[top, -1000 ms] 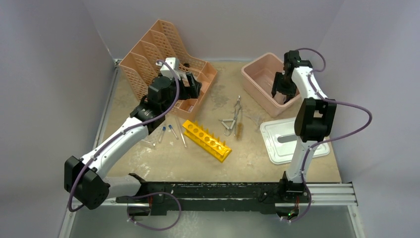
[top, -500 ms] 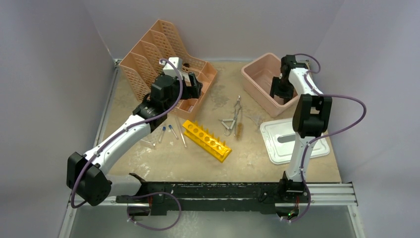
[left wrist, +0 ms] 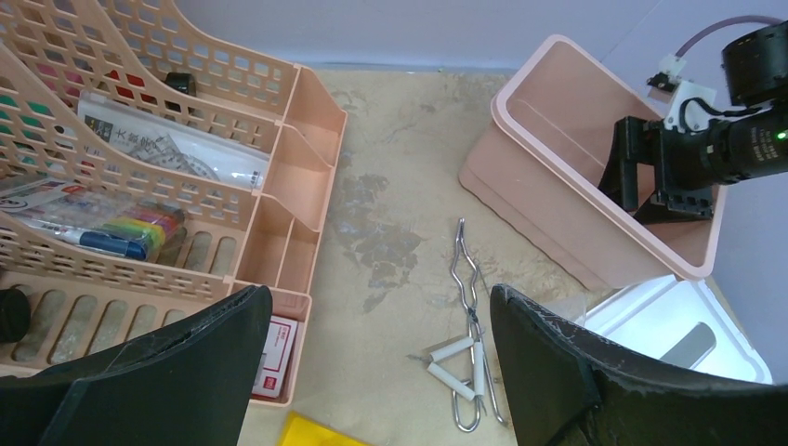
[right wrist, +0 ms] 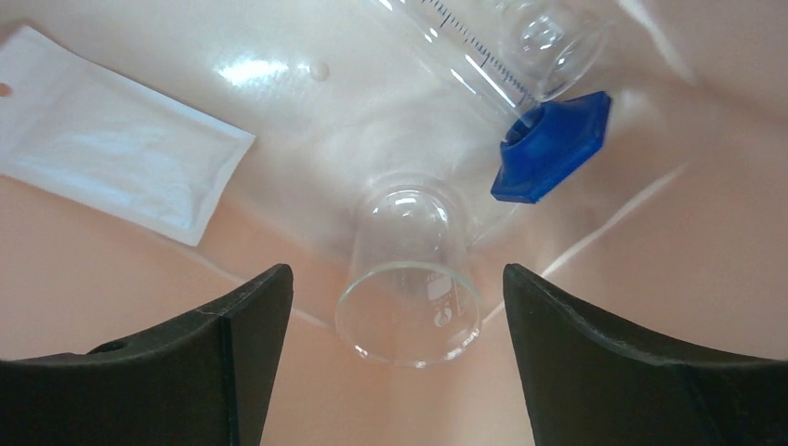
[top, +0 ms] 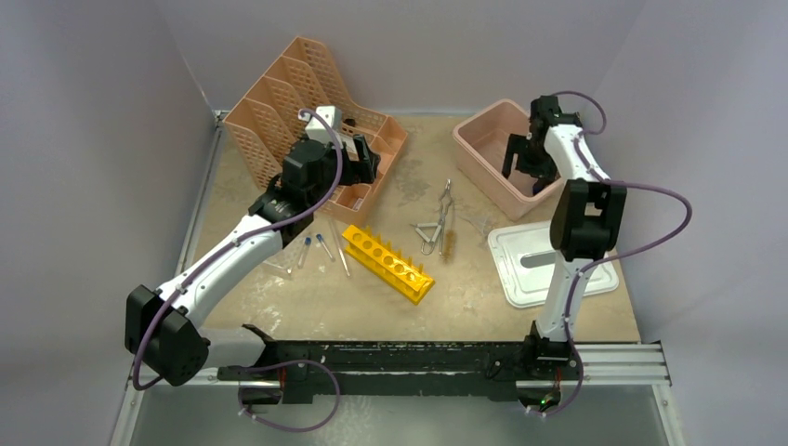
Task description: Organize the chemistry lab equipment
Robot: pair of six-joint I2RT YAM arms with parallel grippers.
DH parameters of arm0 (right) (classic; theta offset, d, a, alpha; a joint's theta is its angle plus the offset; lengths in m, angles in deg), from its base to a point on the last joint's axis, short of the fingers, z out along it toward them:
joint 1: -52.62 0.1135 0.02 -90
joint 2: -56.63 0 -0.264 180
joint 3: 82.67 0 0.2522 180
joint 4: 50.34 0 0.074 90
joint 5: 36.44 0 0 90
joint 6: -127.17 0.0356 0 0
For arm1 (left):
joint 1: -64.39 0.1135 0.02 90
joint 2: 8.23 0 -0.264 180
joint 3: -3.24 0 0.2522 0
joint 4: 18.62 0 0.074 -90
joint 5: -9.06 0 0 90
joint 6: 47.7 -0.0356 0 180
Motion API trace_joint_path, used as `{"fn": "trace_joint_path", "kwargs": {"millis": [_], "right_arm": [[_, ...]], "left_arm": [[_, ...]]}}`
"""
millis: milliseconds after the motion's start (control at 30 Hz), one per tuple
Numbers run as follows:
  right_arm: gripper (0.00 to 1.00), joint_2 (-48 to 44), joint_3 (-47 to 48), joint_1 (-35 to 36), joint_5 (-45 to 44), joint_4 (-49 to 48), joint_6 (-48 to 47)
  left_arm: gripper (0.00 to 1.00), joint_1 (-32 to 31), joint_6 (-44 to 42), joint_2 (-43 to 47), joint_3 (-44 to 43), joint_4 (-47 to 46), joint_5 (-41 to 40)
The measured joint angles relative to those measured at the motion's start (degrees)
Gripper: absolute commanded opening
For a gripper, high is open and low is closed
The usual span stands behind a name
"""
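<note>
A glass beaker [right wrist: 409, 283] lies on its side on the floor of the pink tub [top: 483, 149], mouth toward my right wrist camera. At its 1 o'clock lies a glass measuring cylinder [right wrist: 465, 46] with a blue six-sided foot [right wrist: 553, 149], and at its 10 o'clock a flat white packet [right wrist: 121, 177]. My right gripper [right wrist: 398, 279] hangs inside the tub above the beaker, fingers spread wide to either side of it and touching nothing.

The tub stands at the table's [top: 307, 307] 1 o'clock, and its white lid [top: 548, 265] lies flat at the tub's 6 o'clock. The metal tongs [left wrist: 469, 353] lie at the tub's 8 o'clock. The yellow rack [top: 388, 263] lies slantwise mid-table, with thin blue-capped tubes [top: 321, 246] loose at its 9 o'clock.

My left gripper [left wrist: 381, 297] hovers over the near-right corner of the peach mesh organizer [top: 279, 102], fingers apart and empty.
</note>
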Motion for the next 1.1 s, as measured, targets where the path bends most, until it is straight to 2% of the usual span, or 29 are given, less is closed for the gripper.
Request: {"fn": "trace_joint_path", "kwargs": {"millis": [167, 400, 567, 733, 867, 1000, 1100], "right_arm": [[0.81, -5.25, 0.52, 0.00, -1.33, -0.79, -0.33], [0.69, -20.83, -1.92, 1.79, -2.03, -7.23, -3.80], [0.62, -28.41, -6.43, 11.50, -2.29, -12.13, -10.23], [0.60, -28.33, -12.72, 20.98, -0.92, -13.33, -14.51], [0.60, -26.56, -16.44, 24.11, -0.46, -12.70, -14.27], [0.39, -25.86, -21.92, 26.51, -3.48, -12.94, -8.63], [0.37, -25.92, -27.19, 27.08, -6.36, -15.06, -1.64]], "left_arm": [[0.87, 0.00, 0.00, 0.07, -0.20, 0.39, 0.00], [0.87, 0.00, 0.17, 0.94, -0.20, 1.22, 0.00], [0.86, 0.00, 0.79, 3.04, -0.17, 1.20, -0.48], [0.86, 0.00, 2.16, 6.99, 1.55, 1.18, -4.31], [0.86, 0.00, 3.87, 10.84, 4.09, 2.08, -8.85], [0.86, 0.00, 6.29, 13.97, 6.49, 3.67, -13.03], [0.85, 0.00, 8.13, 15.54, 8.44, 4.66, -14.91]]}}
